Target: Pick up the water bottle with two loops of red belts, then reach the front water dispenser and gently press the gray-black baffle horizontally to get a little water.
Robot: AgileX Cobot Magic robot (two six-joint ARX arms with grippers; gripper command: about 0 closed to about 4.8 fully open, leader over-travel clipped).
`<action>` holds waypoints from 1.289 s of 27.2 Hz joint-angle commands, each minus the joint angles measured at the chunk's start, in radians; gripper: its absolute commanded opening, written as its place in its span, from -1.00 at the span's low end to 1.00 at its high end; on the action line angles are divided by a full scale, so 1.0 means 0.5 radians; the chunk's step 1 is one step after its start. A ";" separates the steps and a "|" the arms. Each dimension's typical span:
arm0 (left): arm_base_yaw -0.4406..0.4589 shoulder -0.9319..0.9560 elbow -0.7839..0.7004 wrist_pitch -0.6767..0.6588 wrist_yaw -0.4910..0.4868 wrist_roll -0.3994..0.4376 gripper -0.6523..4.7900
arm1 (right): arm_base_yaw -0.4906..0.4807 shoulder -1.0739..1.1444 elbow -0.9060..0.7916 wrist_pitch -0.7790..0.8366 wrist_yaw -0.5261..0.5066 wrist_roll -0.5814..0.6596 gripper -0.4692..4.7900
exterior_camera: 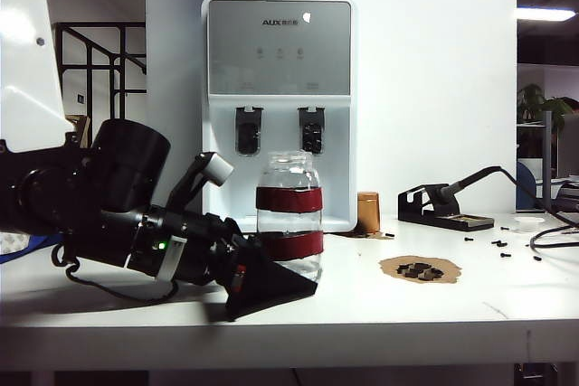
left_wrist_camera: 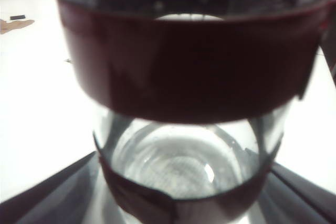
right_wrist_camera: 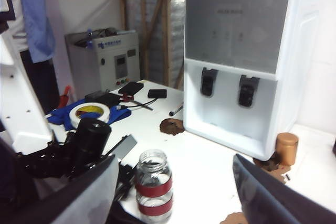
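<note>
Water bottle (exterior_camera: pixel 289 214) before water dispenser (exterior_camera: pixel 279 70) (left claw (exterior_camera: pixel 271 282) alongside)

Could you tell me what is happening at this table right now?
The left gripper is low on the table, its open fingers on either side of the base of the bottle, which stands in front of the dispenser. Nothing is lifted yet. The right gripper is open, held up and away, holding nothing. The baffle is untouched.

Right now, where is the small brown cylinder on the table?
In the exterior view, the small brown cylinder stands on the white table, right of centre, against the lower right corner of the water dispenser. The banded water bottle stands to its left.
</note>
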 commanded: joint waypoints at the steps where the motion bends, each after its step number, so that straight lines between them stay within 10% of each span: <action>1: -0.001 0.024 -0.016 -0.138 0.051 0.021 1.00 | 0.000 0.002 0.009 0.028 0.070 0.014 0.52; 23: 0.571 -0.142 -0.169 -0.081 0.807 -0.092 1.00 | 0.002 0.002 0.008 -0.185 -0.224 -0.117 0.52; 27: 0.793 -0.333 -0.240 0.092 0.692 -0.189 -0.60 | 0.002 0.002 0.008 -0.184 -0.306 -0.147 0.52; 35: 1.111 -0.884 -0.240 0.227 -0.411 -0.887 -0.78 | 0.002 0.002 0.008 -0.185 -0.257 -0.147 0.52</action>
